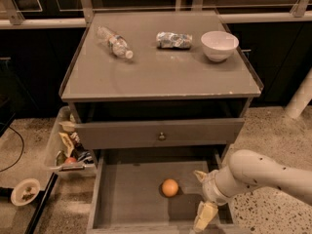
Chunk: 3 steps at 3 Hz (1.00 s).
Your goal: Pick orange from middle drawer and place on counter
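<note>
The orange (169, 187) lies on the bare grey floor of the open middle drawer (126, 199), right of its centre. The counter (161, 67) is the glossy grey cabinet top above it. My gripper (202, 197) reaches in from the right on a white arm. It hangs over the drawer's right side, a short way right of the orange and not touching it. Its cream fingers (204, 216) are spread apart and hold nothing.
On the counter lie a clear plastic bottle (114, 42), a crushed can (174, 40) and a white bowl (219, 45). A closed drawer front with a knob (161, 136) overhangs the open drawer. A cluttered bin (68, 147) stands at the left on the floor.
</note>
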{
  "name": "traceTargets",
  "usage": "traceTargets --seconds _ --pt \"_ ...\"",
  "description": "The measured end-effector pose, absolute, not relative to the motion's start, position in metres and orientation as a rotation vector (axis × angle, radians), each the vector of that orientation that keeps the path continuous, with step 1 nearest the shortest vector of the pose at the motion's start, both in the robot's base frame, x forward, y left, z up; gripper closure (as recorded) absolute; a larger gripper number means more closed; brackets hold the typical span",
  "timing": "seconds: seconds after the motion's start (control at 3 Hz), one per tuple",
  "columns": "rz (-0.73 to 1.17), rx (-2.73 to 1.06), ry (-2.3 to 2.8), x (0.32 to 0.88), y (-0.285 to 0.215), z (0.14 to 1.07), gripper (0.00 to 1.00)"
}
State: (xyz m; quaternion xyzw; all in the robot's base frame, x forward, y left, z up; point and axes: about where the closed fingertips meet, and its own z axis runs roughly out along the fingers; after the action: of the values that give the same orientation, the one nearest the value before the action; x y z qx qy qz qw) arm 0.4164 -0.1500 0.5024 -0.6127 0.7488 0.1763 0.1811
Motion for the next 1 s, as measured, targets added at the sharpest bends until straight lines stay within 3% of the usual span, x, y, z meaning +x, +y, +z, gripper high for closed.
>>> traceTargets --seconds 1.0 --pt "0.595 -1.639 2.065 0.418 -0.135 0.466 0.0"
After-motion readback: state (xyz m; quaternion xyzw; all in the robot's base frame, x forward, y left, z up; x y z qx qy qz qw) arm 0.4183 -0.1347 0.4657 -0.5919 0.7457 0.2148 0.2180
